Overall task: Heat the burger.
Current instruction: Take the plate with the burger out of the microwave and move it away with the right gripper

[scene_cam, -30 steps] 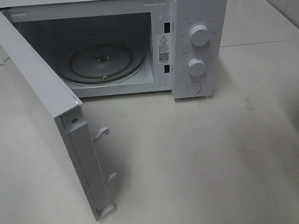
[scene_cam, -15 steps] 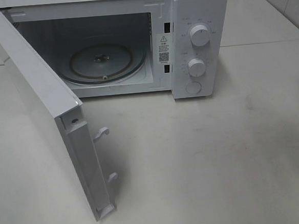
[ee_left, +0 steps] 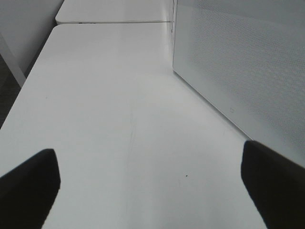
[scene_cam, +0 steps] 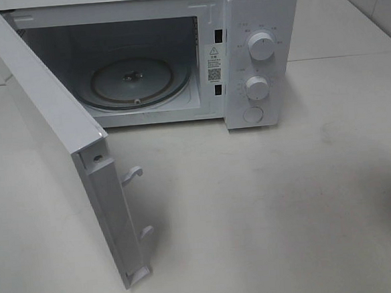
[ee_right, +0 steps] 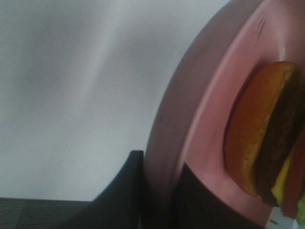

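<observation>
The right gripper (ee_right: 159, 191) pinches the rim of the pink plate (ee_right: 200, 119), with the burger (ee_right: 267, 133) sitting on the plate just beyond its fingertips.

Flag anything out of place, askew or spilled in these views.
Nothing stands out. The microwave door hangs wide open, its turntable bare. The right hand grips the pink plate's rim, with the burger on it. No spills show.
</observation>
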Controlling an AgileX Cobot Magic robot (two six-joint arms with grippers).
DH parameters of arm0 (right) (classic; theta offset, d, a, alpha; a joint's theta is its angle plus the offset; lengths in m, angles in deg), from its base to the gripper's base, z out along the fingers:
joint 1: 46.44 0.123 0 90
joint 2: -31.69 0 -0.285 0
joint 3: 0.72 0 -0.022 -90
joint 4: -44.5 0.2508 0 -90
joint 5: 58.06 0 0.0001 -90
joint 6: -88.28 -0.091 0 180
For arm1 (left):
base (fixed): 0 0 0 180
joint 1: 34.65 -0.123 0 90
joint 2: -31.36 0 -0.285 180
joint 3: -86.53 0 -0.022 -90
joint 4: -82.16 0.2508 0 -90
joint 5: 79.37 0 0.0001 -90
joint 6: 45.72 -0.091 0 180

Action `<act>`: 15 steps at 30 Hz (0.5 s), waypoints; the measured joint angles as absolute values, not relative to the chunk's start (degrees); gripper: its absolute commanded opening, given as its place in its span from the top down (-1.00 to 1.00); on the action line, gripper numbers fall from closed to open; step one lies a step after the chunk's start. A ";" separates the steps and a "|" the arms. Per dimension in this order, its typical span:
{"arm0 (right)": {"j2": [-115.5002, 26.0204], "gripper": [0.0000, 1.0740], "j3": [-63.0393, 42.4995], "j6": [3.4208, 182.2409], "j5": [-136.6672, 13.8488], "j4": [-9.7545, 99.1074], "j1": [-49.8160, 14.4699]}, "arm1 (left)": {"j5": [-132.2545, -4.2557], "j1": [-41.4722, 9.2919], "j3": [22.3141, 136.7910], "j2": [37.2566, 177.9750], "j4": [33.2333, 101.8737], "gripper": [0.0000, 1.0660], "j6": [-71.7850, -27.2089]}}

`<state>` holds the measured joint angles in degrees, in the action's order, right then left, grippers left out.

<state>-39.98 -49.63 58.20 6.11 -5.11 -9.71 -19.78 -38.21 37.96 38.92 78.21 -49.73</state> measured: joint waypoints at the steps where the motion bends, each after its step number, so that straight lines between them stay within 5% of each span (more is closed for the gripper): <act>1: -42.68 0.98 -49.63 55.04 5.83 -5.11 -9.71 | -19.78 -38.21 37.96 38.92 78.21 -0.84 -49.73; 15: -59.87 0.97 -49.46 38.66 -3.17 -5.51 -9.71 | -19.78 -38.21 37.96 38.92 78.21 -0.84 -49.73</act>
